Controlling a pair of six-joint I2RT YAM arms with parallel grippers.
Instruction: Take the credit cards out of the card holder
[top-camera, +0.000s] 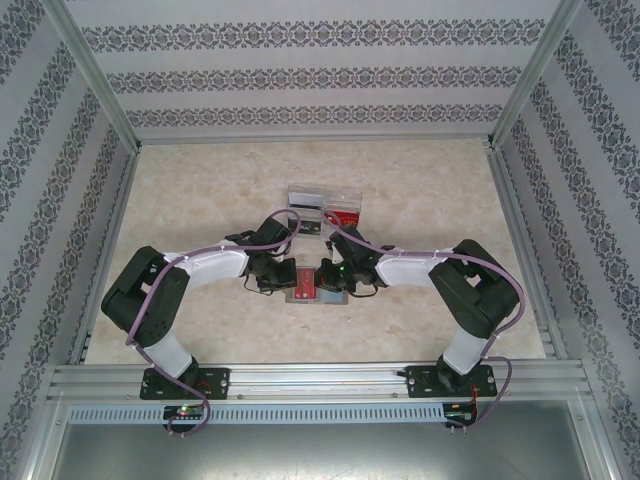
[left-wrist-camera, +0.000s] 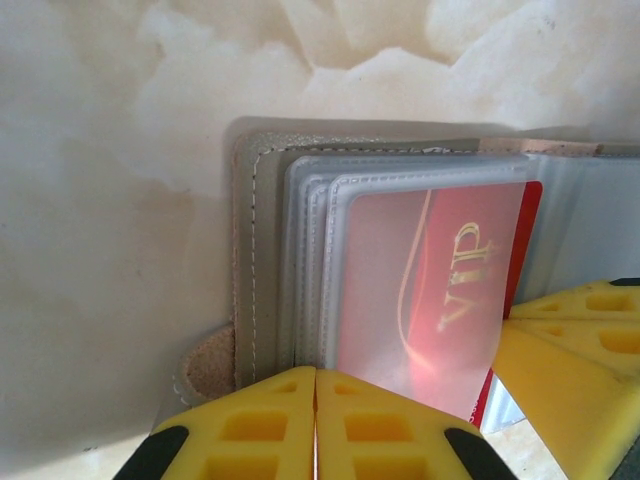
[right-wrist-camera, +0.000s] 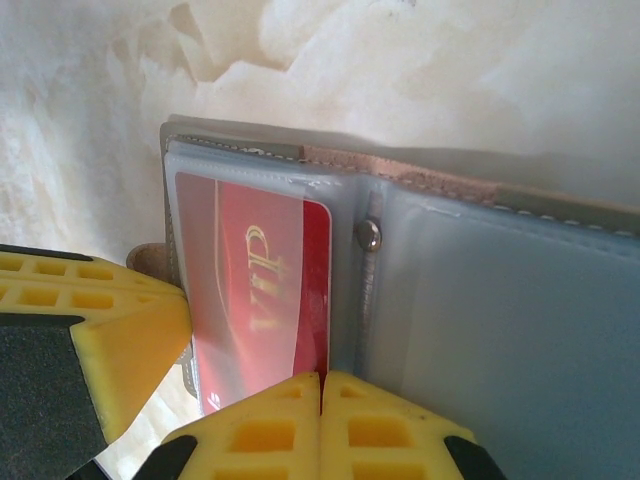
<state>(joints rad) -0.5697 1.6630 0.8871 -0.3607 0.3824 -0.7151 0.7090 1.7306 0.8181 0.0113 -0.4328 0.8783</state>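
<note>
The grey card holder (top-camera: 322, 293) lies open on the table between both arms. In the left wrist view its grey cover (left-wrist-camera: 245, 250) and stacked translucent pockets show, with a red credit card (left-wrist-camera: 450, 280) marked VIP inside the top pocket. My left gripper (left-wrist-camera: 316, 378) is shut on the near edge of those pockets. In the right wrist view the red credit card (right-wrist-camera: 316, 260) sticks partly out of its pocket toward the spine, and my right gripper (right-wrist-camera: 322, 380) is shut on its exposed edge. Any other credit cards are hidden.
A clear plastic two-compartment box (top-camera: 325, 206) stands just behind the card holder, with a red item in its right half. The right gripper's yellow fingers (left-wrist-camera: 575, 340) crowd the left wrist view. Patterned walls enclose the marbled table (top-camera: 200, 200).
</note>
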